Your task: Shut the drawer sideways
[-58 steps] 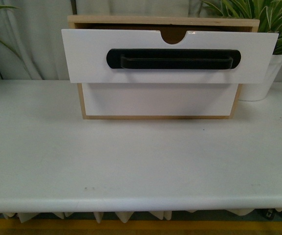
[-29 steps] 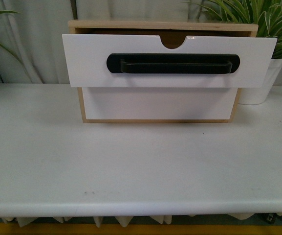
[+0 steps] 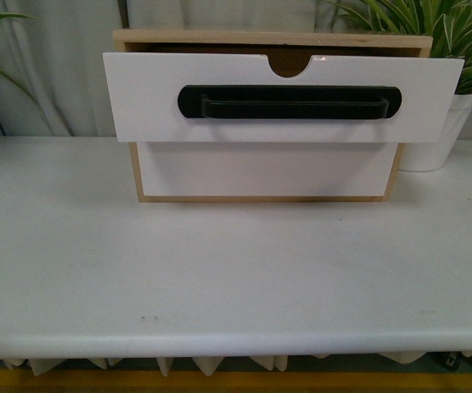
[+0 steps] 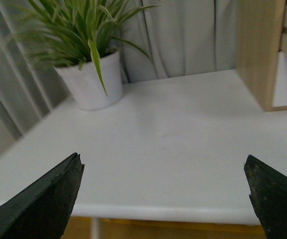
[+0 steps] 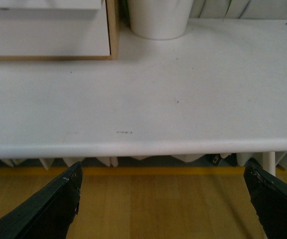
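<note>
Currently, the drawer [image 3: 146, 98] is seen pulled out of the top of the wood cabinet [image 3: 268, 38] on the surface [image 3: 236, 270]. Both the left claw [image 4: 163, 199] and the right claw [image 5: 163, 204] are spread wide, nothing held. A centred, flat push on the front is advised, to avoid jamming. Versus earlier frames, drawer extension is unchanged; framing shifted slightly.
</note>
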`<action>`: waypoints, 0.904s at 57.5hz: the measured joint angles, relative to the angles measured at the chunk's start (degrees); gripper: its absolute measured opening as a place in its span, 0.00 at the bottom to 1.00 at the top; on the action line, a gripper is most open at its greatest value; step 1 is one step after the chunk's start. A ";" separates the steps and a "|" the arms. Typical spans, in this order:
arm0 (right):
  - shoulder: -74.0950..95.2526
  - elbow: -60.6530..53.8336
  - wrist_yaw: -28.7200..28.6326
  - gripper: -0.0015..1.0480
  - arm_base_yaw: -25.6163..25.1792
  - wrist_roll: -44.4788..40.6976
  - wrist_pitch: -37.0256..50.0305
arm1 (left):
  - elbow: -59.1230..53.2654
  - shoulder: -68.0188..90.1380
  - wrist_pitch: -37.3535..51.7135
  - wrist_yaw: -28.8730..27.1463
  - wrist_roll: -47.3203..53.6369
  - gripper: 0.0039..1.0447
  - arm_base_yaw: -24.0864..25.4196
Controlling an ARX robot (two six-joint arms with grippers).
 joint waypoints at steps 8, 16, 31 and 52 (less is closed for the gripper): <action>11.15 5.62 -5.53 0.91 -3.80 -7.04 5.40 | 0.02 11.87 15.61 3.65 18.49 0.94 -0.11; 20.79 12.59 -8.81 0.91 -5.66 -16.74 6.03 | 0.92 26.12 32.44 13.03 33.73 0.94 0.00; 38.93 31.10 -13.86 0.91 -5.73 -34.27 2.32 | 12.09 48.68 39.58 28.98 54.05 0.94 -0.24; 57.57 52.06 -16.06 0.91 -2.27 -42.10 -6.40 | 27.34 62.42 32.87 32.59 62.53 0.94 -5.84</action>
